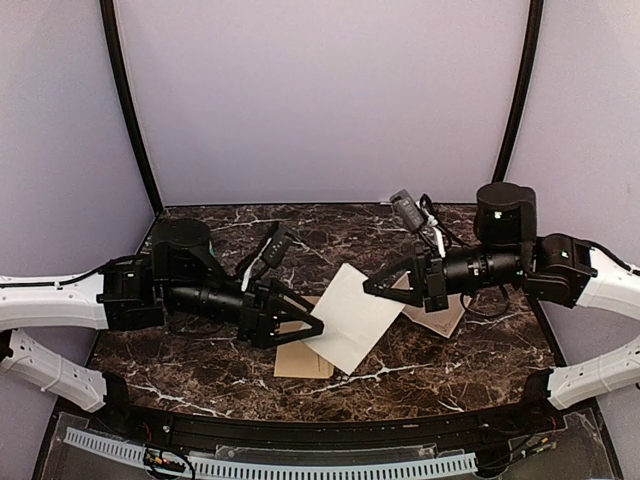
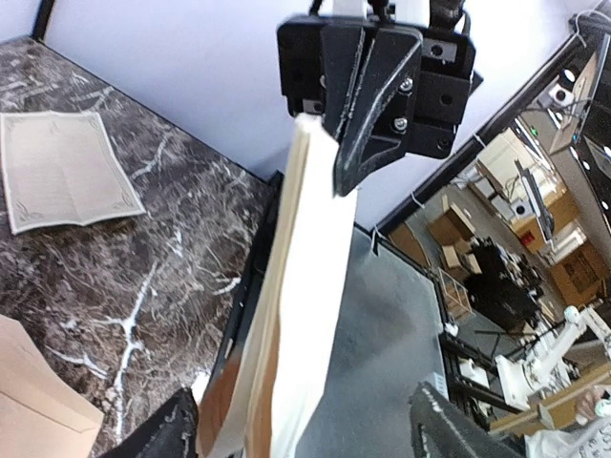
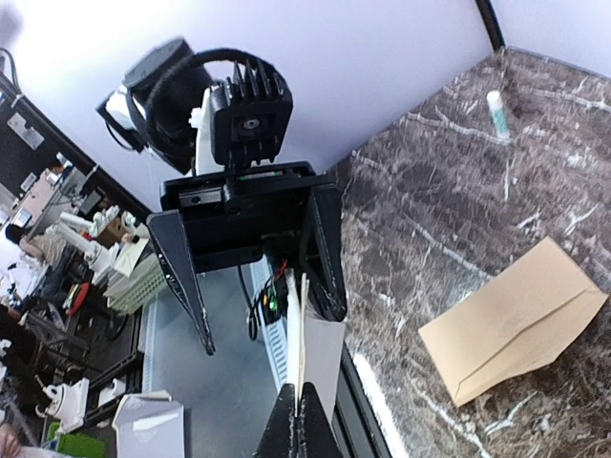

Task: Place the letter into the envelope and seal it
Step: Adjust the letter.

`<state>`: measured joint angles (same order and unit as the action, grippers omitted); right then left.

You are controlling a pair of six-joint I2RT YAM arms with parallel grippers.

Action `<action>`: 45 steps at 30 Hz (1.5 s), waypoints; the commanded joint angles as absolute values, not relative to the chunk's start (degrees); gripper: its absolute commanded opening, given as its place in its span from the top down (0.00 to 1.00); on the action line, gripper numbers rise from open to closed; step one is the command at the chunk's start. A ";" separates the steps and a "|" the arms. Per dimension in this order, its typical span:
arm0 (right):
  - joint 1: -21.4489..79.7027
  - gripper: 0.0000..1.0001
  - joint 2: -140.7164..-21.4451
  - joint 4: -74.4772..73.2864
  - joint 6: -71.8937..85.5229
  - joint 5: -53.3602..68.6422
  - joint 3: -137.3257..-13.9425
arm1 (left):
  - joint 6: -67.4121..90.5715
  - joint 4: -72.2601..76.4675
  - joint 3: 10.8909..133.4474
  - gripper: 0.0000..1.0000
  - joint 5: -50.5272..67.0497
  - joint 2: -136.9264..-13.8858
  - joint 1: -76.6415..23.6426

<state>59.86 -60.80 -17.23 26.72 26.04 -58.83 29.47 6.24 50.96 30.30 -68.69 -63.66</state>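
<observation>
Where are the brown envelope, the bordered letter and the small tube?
brown envelope (image 3: 504, 317): right wrist view, middle of its face
bordered letter (image 2: 62, 170): left wrist view, its centre
small tube (image 3: 496, 114): right wrist view, its body

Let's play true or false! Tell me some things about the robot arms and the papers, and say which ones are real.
1. The right gripper is pinching the pale paper. True.
2. The left gripper is squeezed shut. False: its jaws stand wide open, with the paper's edge between them.
3. The brown envelope is up in the air. False: it lies flat on the marble table.
4. A little white tube is on the table. True.
5. The pale paper is inside the envelope. False: it is held up outside it.
</observation>
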 commanded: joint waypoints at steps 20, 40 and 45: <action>61.01 1.00 -52.52 33.51 38.45 3.22 -42.21 | 48.22 38.22 47.35 0.12 21.36 -68.04 -63.98; 61.80 1.00 -52.07 34.87 40.16 3.13 -39.86 | 52.26 45.28 48.00 0.66 17.20 -71.70 -63.98; 61.81 1.00 -51.43 34.60 40.58 2.45 -39.02 | 52.24 44.56 48.16 0.83 16.51 -71.93 -63.98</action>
